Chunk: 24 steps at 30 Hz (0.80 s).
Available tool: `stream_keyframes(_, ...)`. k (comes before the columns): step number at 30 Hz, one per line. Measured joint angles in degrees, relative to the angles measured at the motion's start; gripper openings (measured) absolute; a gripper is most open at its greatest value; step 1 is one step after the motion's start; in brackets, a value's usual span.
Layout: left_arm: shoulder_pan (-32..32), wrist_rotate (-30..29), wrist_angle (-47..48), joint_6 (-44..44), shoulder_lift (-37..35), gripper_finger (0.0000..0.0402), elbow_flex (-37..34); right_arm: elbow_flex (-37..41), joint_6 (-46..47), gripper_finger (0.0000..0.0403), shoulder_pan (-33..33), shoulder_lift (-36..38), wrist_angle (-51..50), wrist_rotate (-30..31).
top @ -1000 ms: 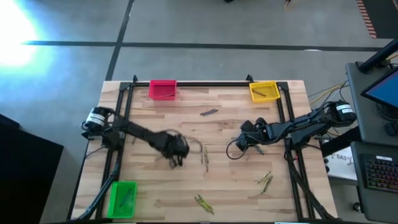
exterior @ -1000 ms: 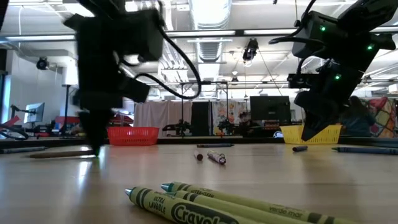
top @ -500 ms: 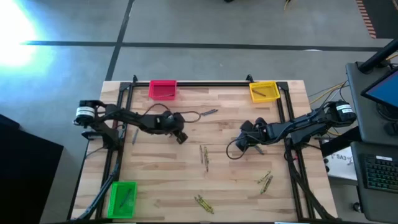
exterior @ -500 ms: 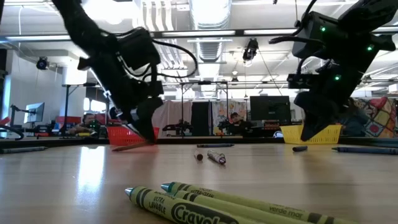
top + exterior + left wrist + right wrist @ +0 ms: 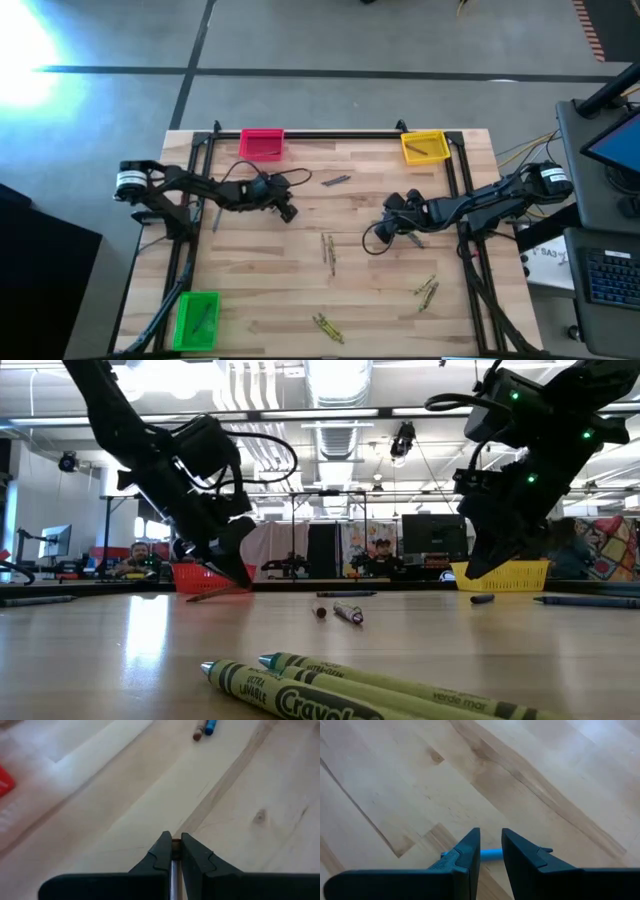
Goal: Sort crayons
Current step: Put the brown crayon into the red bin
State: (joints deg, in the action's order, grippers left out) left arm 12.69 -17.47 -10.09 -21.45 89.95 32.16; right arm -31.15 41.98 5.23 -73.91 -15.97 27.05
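My left gripper hangs low over the far-left part of the table, slanting down, and is shut on a brownish-red crayon. My right gripper hovers right of centre; its fingers stand a little apart with nothing between them. A blue crayon lies on the table just below them. Other crayons lie flat on the wood in small groups: one toward the far edge, one at the middle, one at the near right and one by the near edge. My left gripper pinches the brownish-red crayon between its two fingers, and only a brown stub shows past the fingertips. The fingers slant down from the table's left. In the low view the crayon trails from the fingertips toward the table's left, nearly level. Whether its free end touches the wood, I cannot tell.
A pink bin and a yellow bin stand at the far edge, and a green bin at the near left corner. Black frame rails run along the far edge and both sides. Bare wood lies between the two arms.
My left gripper has swung from the table's middle toward the far edge, tipping from pointing down to a slant. It stays shut, and the brownish-red crayon has gone along with it. My right gripper has tipped up slightly in place.
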Motion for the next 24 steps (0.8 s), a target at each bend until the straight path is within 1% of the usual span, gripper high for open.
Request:
stream_keyframes(10, 1.2, -0.1, -0.4, 1.4, -6.4, 0.0001, -0.7, 0.0, 0.0, 0.0073, 0.0, 0.0, 0.0, 0.0)
stream_keyframes(13, 1.3, -3.5, -2.1, 5.4, -9.0, 0.0001, -1.2, 0.0, 0.0, 0.0073, 0.0, 0.0, 0.3, 0.0)
stream_keyframes(15, 2.1, -6.8, -5.5, 9.5, -10.8, 0.0001, -1.2, 0.0, 0.2, 0.0073, 0.0, 0.0, 0.9, 0.8)
stream_keyframes(17, 4.4, -7.7, -10.3, 12.8, -11.8, 0.0001, -1.2, 0.1, 1.1, 0.0073, 0.0, 0.0, 1.8, 2.2)
stream_keyframes(20, 8.9, -5.2, -17.7, 14.9, -11.7, 0.0001, -1.2, 0.2, 1.7, 0.0073, 0.0, 0.0, 2.7, 3.5)
stream_keyframes(24, 12.8, -2.3, -33.5, 16.9, -8.5, 0.0001, -2.4, 0.2, 1.7, 0.0073, 0.0, 0.0, 5.0, 4.1)
